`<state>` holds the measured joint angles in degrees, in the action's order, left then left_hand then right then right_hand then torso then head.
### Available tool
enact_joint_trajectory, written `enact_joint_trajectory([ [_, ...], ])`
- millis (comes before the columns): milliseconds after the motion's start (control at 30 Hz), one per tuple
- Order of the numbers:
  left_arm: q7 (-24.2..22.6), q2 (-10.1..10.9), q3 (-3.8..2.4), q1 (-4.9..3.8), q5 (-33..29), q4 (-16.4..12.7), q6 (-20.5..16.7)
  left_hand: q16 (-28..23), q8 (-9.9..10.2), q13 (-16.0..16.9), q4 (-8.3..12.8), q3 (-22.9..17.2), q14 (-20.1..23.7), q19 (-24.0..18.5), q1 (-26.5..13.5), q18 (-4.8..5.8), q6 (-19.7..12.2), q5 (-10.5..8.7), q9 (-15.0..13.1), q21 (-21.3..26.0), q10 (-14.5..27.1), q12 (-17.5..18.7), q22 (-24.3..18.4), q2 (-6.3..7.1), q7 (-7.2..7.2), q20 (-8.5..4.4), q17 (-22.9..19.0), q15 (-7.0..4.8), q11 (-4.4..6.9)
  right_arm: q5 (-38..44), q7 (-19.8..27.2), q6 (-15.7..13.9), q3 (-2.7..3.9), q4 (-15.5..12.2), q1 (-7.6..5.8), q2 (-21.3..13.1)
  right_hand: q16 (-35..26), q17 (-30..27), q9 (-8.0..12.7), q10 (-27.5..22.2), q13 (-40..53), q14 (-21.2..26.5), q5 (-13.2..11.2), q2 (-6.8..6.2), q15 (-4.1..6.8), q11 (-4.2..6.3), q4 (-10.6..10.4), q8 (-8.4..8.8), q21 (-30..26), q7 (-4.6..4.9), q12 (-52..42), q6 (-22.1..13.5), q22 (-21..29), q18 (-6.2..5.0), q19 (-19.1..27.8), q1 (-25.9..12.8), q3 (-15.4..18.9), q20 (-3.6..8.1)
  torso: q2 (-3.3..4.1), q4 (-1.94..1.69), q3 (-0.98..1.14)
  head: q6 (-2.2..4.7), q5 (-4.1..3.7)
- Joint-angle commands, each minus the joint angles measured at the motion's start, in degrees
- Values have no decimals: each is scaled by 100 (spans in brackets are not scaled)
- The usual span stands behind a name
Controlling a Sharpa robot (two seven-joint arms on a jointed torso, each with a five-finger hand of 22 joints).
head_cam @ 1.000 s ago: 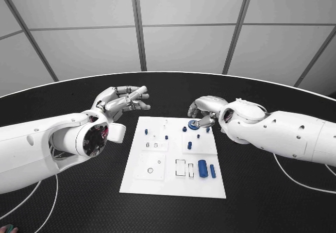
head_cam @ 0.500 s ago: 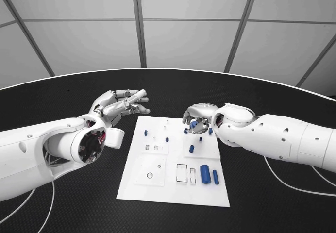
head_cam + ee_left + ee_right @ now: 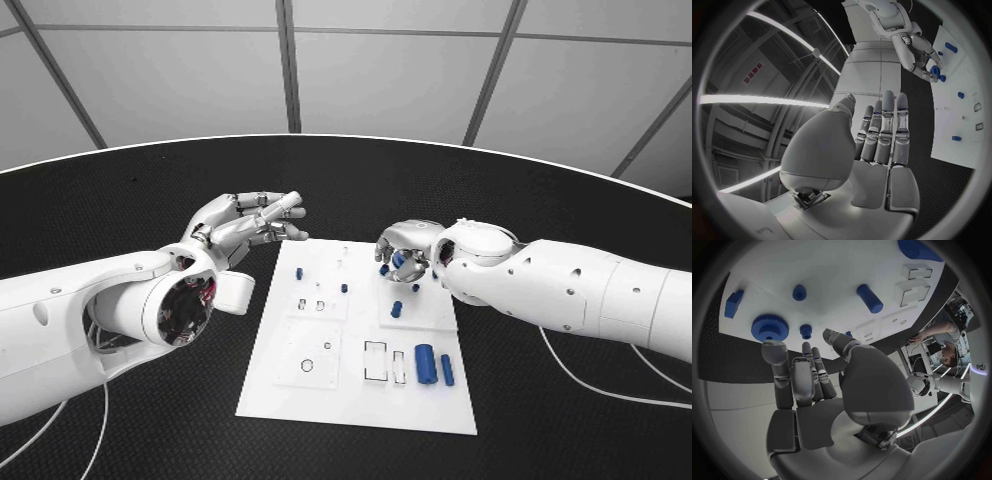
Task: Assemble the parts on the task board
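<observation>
In the head view, the task board (image 3: 320, 385) is seen lying flat in the middle of the black table (image 3: 130, 210), with small blue parts standing on its far half and two longer blue parts (image 3: 433, 364) lying near its near right corner. The left hand (image 3: 248, 220) is held raised above the table just beyond the board's far left corner, fingers extended and close together, nothing gripped. The right hand (image 3: 405, 255) is positioned over the board's far right edge, fingers pointing down at a blue gear (image 3: 400, 262); whether the gear is gripped cannot be told here. Bare table is seen around all the board's edges. In the left wrist view, the left hand (image 3: 879, 140) is shown flat, fingers straight and side by side, empty, with the board (image 3: 967, 95) well apart. In the right wrist view, the right hand (image 3: 807, 377) is shown with fingers loosely extended above the board (image 3: 836, 265), the gear (image 3: 769, 327) lying just beyond the fingertips (image 3: 773, 351), apparently untouched.
</observation>
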<state>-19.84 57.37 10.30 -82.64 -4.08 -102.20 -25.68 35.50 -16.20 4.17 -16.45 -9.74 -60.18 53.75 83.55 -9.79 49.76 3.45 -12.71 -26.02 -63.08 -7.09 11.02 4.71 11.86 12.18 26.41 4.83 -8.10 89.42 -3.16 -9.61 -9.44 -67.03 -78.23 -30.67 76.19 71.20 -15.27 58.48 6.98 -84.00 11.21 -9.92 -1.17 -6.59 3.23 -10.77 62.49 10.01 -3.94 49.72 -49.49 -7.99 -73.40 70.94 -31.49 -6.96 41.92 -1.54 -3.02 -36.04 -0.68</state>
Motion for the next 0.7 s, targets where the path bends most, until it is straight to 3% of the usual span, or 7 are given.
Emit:
enact_joint_trajectory([
  [33, 1, -1, 0, -4, 0, -8, 9, 20, 26, -8, -1, -32, 27, -47, -25, -57, 8, -6, -6, -33, -9, 19, 5, 15, 12, 2, 5, 2, -26, 100, -33, -71, 0, 32, 0, 9, 32, 3, -12, -35, -11, -243, -20, 1, -38, -11, -26, 15, 46, 7, 23, -24, -13, 69, 7, 44, -5, -14, 69, -2, -18, 14, 0],
  [267, 11, 5, 0, -7, 0, -19, 26, 20, 26, -8, -1, -32, 27, -47, -25, -57, 8, -6, -6, -33, -9, 19, 5, 15, 12, 2, 5, 2, -26, 219, -65, -175, 0, 84, 1, 8, 64, 25, -38, -26, -27, -248, -23, 32, -46, -17, -40, -11, 83, 9, -3, 28, -63, 73, 1, 58, -13, -24, 126, -9, -37, 51, 7],
  [467, 24, 10, 0, -9, -1, -17, 43, 23, 30, -8, -1, -36, 39, -54, -29, -56, 5, -5, -6, -32, -5, 26, 4, 15, 15, 4, 10, 5, -29, 243, -75, -264, 1, 81, 1, -11, 83, 37, -54, 6, -33, -249, -21, 57, -47, -15, -52, -27, 112, 6, -26, 61, -105, 76, -6, 66, -27, -28, 174, -6, -45, 65, 6],
  [700, 31, 0, 0, -9, -1, -12, 55, 23, 30, -8, -1, -36, 39, -54, -29, -56, 5, -5, -6, -32, -5, 26, 4, 15, 15, 4, 10, 5, -29, 248, -44, -155, 1, 103, 1, -5, 118, 67, -75, 62, -38, -254, -18, 65, -45, -9, -60, -44, 164, 0, -57, 98, -178, 84, -23, 73, -42, -31, 223, 6, -44, 87, 14],
])
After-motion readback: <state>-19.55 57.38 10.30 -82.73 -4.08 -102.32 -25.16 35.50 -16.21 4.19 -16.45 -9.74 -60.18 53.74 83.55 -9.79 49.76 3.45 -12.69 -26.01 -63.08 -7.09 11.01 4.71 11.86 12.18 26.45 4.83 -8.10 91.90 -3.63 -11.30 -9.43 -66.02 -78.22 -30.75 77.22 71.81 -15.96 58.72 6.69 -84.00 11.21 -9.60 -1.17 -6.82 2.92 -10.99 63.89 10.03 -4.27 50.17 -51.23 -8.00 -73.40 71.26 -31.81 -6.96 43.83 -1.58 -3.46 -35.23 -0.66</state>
